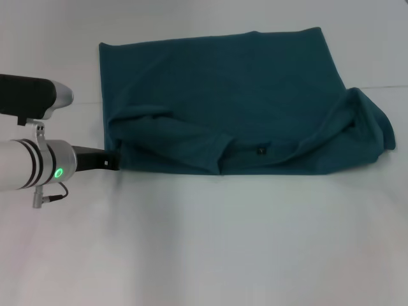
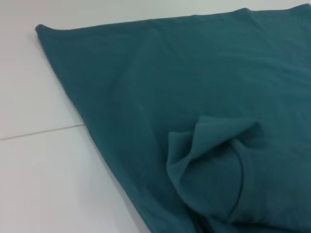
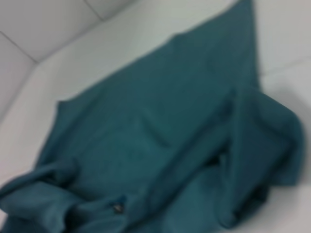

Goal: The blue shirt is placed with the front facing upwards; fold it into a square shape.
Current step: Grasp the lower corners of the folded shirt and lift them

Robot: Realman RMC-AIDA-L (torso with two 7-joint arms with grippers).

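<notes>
One left claw (image 1: pixel 115 159) meets the blue shirt (image 1: pixel 242 83); grip unclear, unseen by wrist views.

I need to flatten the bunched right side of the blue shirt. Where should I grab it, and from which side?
Probably take the blue shirt at the rumpled sleeve lobe on its right edge, coming in from the robot's right, over bare table. The cloth stands up in ridges there, giving an edge to pinch; the middle lies flat. The left tool sits at the opposite near corner; the right tool isn't visible.
</notes>
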